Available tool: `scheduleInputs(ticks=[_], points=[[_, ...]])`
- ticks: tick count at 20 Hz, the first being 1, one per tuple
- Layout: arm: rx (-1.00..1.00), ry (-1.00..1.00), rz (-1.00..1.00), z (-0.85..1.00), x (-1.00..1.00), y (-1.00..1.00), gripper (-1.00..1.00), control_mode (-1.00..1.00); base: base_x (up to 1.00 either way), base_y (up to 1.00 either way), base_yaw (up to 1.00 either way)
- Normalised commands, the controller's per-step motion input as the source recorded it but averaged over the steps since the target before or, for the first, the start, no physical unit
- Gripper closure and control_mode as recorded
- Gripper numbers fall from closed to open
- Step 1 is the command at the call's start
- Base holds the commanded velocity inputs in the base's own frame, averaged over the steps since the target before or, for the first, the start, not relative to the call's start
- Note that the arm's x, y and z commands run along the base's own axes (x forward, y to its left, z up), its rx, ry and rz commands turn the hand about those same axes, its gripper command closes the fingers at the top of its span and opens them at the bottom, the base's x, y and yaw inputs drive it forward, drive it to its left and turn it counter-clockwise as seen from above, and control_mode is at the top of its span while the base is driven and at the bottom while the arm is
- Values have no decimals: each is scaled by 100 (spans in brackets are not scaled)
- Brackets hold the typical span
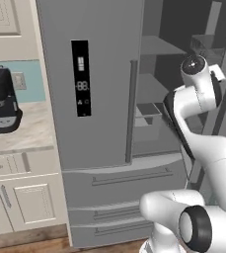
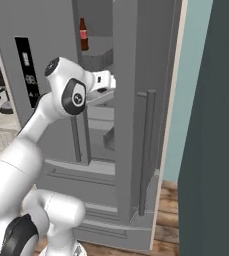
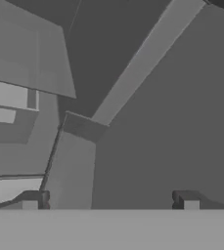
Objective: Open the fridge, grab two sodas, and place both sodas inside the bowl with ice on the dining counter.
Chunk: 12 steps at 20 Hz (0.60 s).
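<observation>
Fridge (image 1: 99, 89) fills centre frame in the left base view: left door shut, black display panel (image 1: 81, 78) on it showing pale icons and a segmented "88"-type readout, nothing else legible. Right door (image 2: 136, 100) is swung open, seen edge-on at centre of the right base view with its bar handle (image 2: 147, 150) facing the camera. Lower drawers (image 1: 119, 197) shut.

One soda (image 2: 84, 35) stands upright on an upper shelf inside, top centre-left of the right base view; dark bottle, red label, label text too small to read.

Arm reaches into the open right compartment; wrist sits at shelf level, below the soda and apart from it. Claw (image 3: 110, 204) open in the hand view: both tips at bottom edge, wide apart, nothing between them, looking at grey fridge interior and shelf edges.

Black coffee machine (image 1: 3, 101) on the wall bench (image 1: 33, 131), left edge of the left base view.
</observation>
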Motion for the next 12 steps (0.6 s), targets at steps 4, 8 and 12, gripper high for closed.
scheduleInputs(ticks=[4,8,12], points=[[5,0,-4,0,10,-99,-100,-100,0,0,0],[8,0,-3,0,8,-100,-100,-100,0,0,0],[16,1,-6,0,1,-89,-100,-100,0,0,0]])
